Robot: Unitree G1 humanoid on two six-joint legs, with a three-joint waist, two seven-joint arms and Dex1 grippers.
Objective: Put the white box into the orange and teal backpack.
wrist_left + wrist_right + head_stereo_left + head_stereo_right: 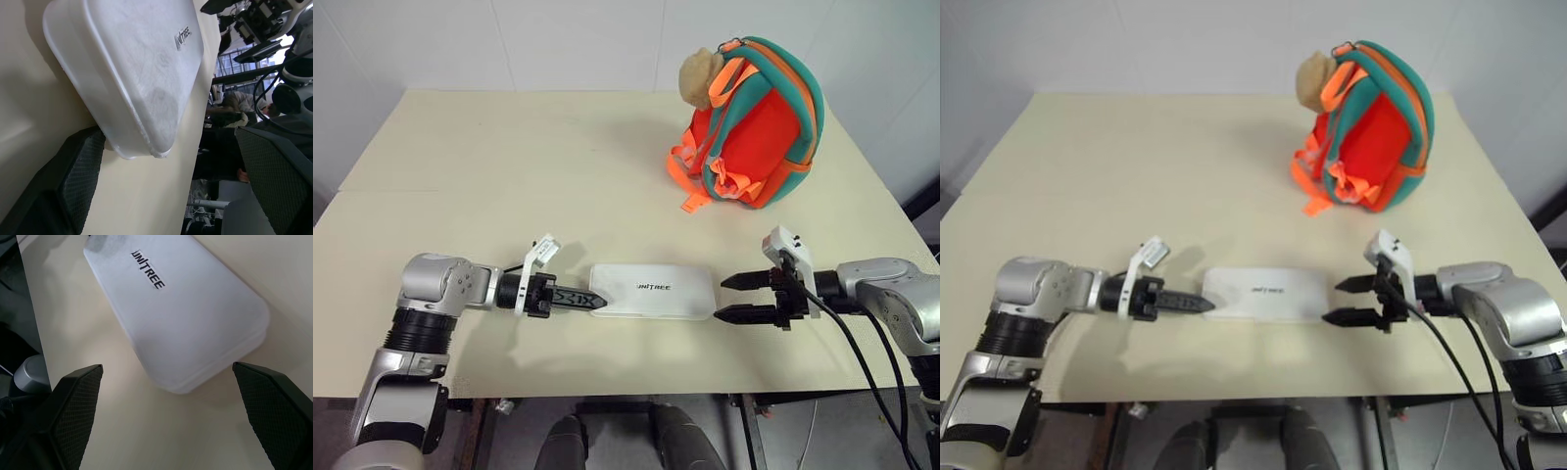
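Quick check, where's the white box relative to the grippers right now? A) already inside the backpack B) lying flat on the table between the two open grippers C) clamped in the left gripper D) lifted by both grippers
B: the white box lies flat on the table, with the open left gripper at one short end and the open right gripper at the other; the orange and teal backpack stands apart, farther back.

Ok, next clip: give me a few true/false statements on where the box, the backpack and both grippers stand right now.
1. The white box lies flat on the table, between the two grippers. True.
2. The box is already inside the orange and teal backpack. False: it lies on the table, well apart from the backpack.
3. The right gripper is open, its fingers facing the box's end. True.
4. The left gripper holds the box off the table. False: it is open at the box's other end, and the box rests on the table.
5. The backpack lies flat. False: it stands upright.
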